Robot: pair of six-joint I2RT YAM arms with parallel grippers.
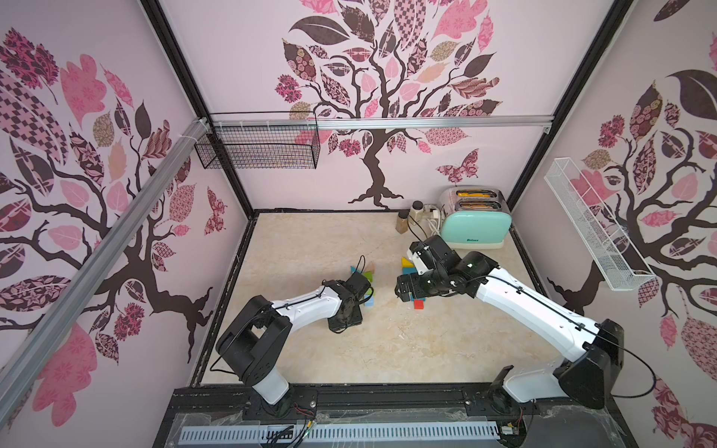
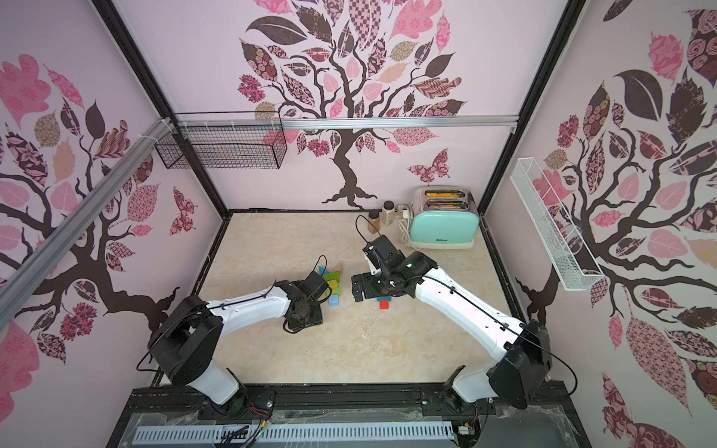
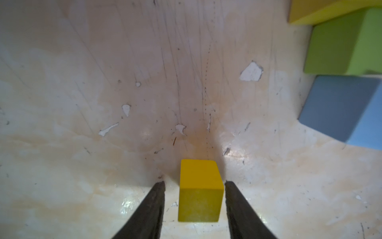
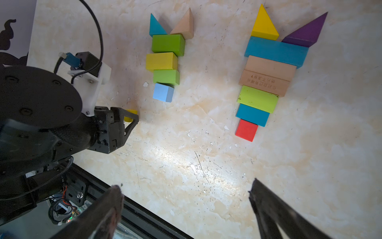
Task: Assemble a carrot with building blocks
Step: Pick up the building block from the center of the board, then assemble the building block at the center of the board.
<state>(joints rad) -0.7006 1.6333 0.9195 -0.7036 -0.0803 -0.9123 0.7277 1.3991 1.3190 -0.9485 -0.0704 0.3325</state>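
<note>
A small yellow cube (image 3: 200, 190) rests on the table between the fingers of my left gripper (image 3: 194, 183). One finger is right beside the cube and a gap shows at the other. Next to it lies a short row of building blocks: teal wedge (image 4: 156, 25), tan wedge (image 4: 185, 24), green block (image 4: 168, 44), yellow block (image 4: 161, 61), green block, light blue cube (image 4: 163, 92). A longer row runs from a yellow wedge (image 4: 264, 24) and purple wedge (image 4: 306, 31) down to a red cube (image 4: 246, 130). My right gripper (image 4: 185, 185) hangs open and empty above the table.
A mint toaster (image 1: 475, 225) and two spice jars (image 1: 417, 211) stand at the back right corner. A black wire basket (image 1: 258, 145) and a white one (image 1: 593, 229) hang on the walls. The black front rail (image 4: 144, 213) runs along the front edge of the table.
</note>
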